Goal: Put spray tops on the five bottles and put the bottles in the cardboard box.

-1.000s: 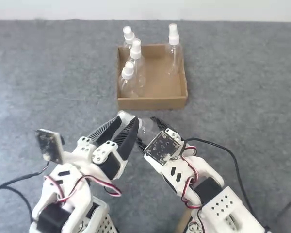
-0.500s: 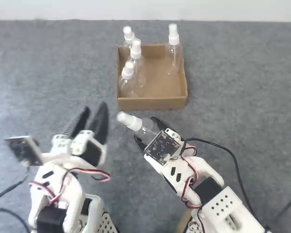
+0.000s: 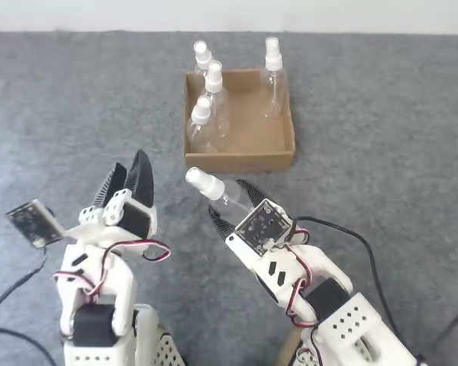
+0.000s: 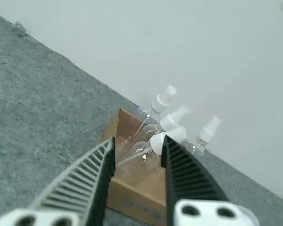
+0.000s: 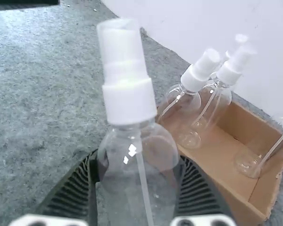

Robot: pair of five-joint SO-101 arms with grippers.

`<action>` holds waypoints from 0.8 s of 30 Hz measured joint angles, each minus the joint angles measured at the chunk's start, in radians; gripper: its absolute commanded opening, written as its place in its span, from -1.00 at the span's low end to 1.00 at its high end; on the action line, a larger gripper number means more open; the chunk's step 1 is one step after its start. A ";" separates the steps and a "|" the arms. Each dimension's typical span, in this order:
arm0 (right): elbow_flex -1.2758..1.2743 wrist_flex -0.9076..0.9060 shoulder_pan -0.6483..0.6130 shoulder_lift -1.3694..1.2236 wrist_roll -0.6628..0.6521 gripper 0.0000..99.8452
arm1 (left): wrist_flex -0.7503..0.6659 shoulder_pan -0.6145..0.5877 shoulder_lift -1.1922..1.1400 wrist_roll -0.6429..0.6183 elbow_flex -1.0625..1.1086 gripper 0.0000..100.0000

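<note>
My right gripper (image 3: 226,198) is shut on a clear bottle (image 3: 215,189) fitted with a white spray top (image 5: 125,75), held tilted just in front of the cardboard box (image 3: 240,162). In the right wrist view the bottle (image 5: 137,155) sits squarely between the black jaws. Several capped bottles stand in the box: three along its left side (image 3: 202,122) and one at the back right (image 3: 272,84). My left gripper (image 3: 131,158) is open with nothing in it, off to the left of the held bottle. It points toward the box (image 4: 132,197).
Grey carpet (image 3: 382,137) covers the table all around the box. A pale wall (image 4: 203,47) rises behind the box. The front right of the box floor (image 5: 236,141) is bare.
My left gripper has let go of the held bottle's spray top and drawn back to the left. The right gripper still holds the bottle, shifted slightly.
</note>
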State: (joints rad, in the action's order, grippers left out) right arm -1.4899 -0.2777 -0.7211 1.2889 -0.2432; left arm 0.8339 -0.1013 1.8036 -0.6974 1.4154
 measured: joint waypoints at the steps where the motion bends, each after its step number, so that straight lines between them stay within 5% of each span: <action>1: 0.000 0.000 0.000 0.000 0.000 -0.98 | 0.000 0.009 0.000 -0.002 0.005 -0.70; 16: 0.000 0.000 -0.037 0.000 0.044 -0.98 | 0.000 0.284 0.000 0.049 0.098 -0.70; 24: 0.000 0.006 -0.035 -0.002 0.046 -0.98 | 0.000 0.328 0.000 0.083 0.098 -0.70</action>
State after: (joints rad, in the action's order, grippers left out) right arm -1.4899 -0.2716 -0.7564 1.2873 -0.1972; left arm 0.8339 0.2271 1.8036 -0.6145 1.5136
